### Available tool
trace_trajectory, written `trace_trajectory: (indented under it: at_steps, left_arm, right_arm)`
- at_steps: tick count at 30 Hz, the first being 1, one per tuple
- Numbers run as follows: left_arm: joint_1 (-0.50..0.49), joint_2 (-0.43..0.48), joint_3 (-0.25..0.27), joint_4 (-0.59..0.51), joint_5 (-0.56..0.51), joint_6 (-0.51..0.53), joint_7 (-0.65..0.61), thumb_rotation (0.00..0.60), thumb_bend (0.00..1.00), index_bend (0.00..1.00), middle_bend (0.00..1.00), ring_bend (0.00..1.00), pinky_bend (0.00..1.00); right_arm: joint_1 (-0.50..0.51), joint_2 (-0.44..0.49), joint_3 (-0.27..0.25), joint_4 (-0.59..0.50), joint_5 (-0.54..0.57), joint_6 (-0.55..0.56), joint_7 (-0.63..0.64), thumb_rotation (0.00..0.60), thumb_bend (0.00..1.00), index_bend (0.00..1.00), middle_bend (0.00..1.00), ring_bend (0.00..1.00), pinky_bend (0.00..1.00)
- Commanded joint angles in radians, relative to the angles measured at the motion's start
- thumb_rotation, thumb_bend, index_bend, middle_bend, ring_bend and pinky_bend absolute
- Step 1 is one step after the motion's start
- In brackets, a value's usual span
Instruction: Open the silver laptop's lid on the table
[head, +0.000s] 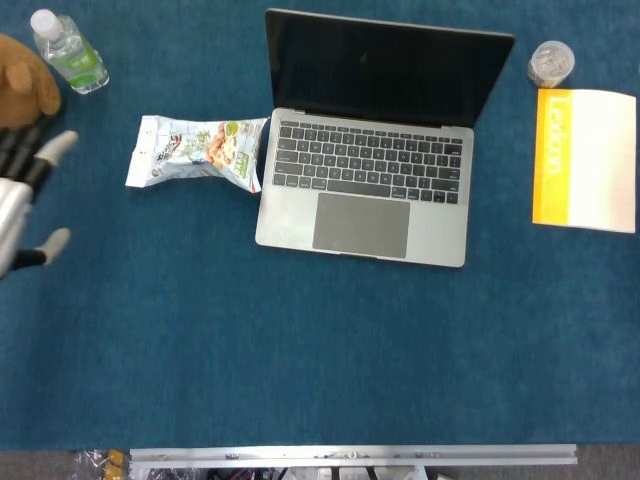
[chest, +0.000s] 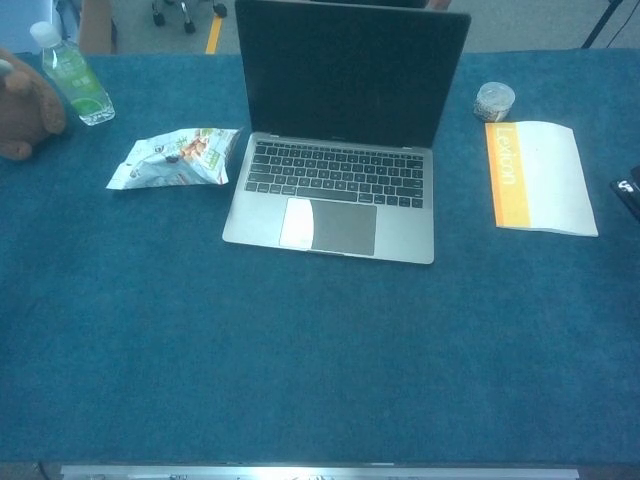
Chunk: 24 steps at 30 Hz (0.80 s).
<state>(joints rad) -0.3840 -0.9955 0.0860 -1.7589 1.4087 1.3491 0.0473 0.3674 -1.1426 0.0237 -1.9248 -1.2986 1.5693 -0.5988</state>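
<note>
1. Left hand (head: 22, 195) shows only at the left edge of the head view, blurred; fingers (head: 48, 152) spread apart, nothing in it. Not seen in the chest view.
2. Right hand is out of both views.
3. Left hand is over the tabletop (head: 300, 360), just below the toy (head: 25, 95) and well apart from the laptop (head: 375, 170).
4. Toy: brown plush at the far left edge, partly cut off in both views (chest: 28, 105).
5. Bottle (head: 68, 52): clear with a green label, just right of the toy, at the far-left corner. In the chest view (chest: 75, 78) it stands upright.
6. Snack bag (head: 198, 150): lies flat between the hand and the laptop, its right end just beside the laptop's left edge; touching or not, cannot tell.
7. Laptop: silver, mid tabletop toward the far side, lid already up, dark screen (chest: 352, 72) facing the robot, keyboard (chest: 335, 172) and trackpad (chest: 330, 225) exposed.
8. Book (head: 585, 160): white with a yellow-orange spine strip, lies flat to the right of the laptop, apart from it.
9. Small round container (head: 551, 62): just beyond the book's far-left corner, near the lid's right edge.
10. Dark thing (chest: 628, 195) at the right edge of the chest view, cut off; cannot tell what it is.
</note>
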Motion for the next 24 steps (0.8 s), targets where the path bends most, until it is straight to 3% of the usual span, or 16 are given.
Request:
trace_trajectory:
  at_steps: [1,11,24]
  left_arm:
    - [0.062,0.008,-0.004,0.043,0.018,0.069,-0.077,0.600,0.25,0.00,0.00,0.00,0.00]
    - [0.198,-0.038,0.002,0.145,0.082,0.219,-0.140,0.600,0.25,0.00,0.00,0.00,0.00]
    - [0.250,-0.038,-0.027,0.172,0.114,0.245,-0.193,0.600,0.25,0.00,0.00,0.00,0.00]
  right_arm:
    - [-0.070,0.014,-0.038,0.019,-0.039,0.056,0.051,0.600,0.36,0.00,0.04,0.00,0.10]
    - [-0.219,0.011,-0.067,0.092,-0.042,0.131,0.177,0.600,0.36,0.00,0.04,0.00,0.10]
    - [-0.259,0.001,-0.035,0.144,-0.029,0.067,0.223,0.600,0.36,0.00,0.04,0.00,0.10]
